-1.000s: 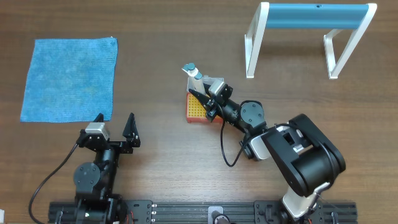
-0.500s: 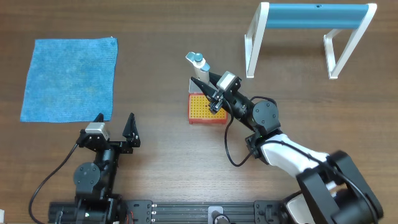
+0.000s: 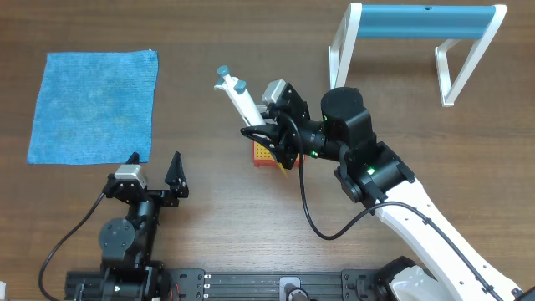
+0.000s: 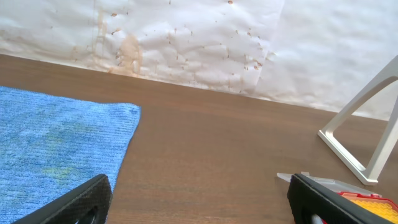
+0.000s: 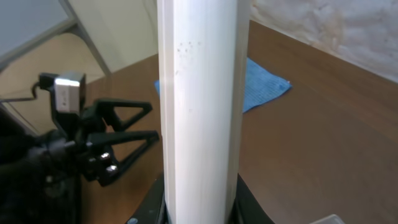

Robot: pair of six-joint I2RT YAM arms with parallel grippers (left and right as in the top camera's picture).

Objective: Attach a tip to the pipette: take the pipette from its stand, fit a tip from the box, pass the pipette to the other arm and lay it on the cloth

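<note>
Wood table point(image 3: 209, 217), right claw point(image 3: 266, 134) gripping pipette point(image 3: 240, 96), diagonal, plunger end on cloth point(image 3: 92, 107) side

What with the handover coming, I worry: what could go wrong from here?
1. The pipette sits tilted in the right gripper, held near its lower end; it might slip or swing during the pass.
2. Its lower end is hidden over the box, so I cannot tell if a tip seated; one could be missing or loose.
3. The left gripper sits open, well apart; a misaligned grab might drop it short of the cloth.
</note>
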